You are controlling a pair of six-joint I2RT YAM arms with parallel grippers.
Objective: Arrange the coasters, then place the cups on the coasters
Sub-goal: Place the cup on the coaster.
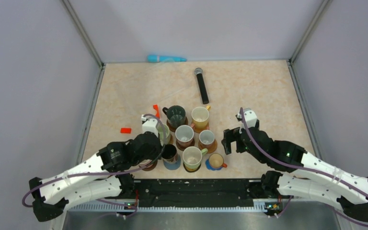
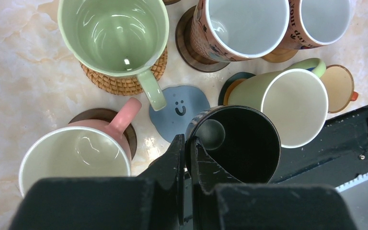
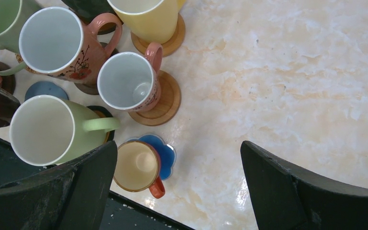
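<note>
My left hand (image 2: 187, 142) was pressed together on the wall of the glossy black ceramic mug (image 2: 242, 143), one finger inside the rim and one outside. To the left of that grip stood the pink handled mug (image 2: 76, 158) on a dark brown round wooden coaster (image 2: 93, 116). Behind it, the pale green mug (image 2: 112, 33) sat on a woven rattan coaster (image 2: 120, 85). The grey-blue flat coaster with a smiling face (image 2: 172, 112) lay bare on the marbled beige desk (image 1: 268, 96), between the pink mug's handle and the black mug. The black mug's rim overlapped that coaster's right edge in the left wrist view; whether its base touched the desk could not be determined. Just right of the black mug stood a light green mug with a white interior (image 2: 292, 108). Further right, the small orange cup (image 3: 136, 165) rested on the bright blue scalloped coaster (image 3: 166, 149). My right hand (image 3: 179, 160) hovered beside that coaster, fingers spread wide, gripping nothing.
</note>
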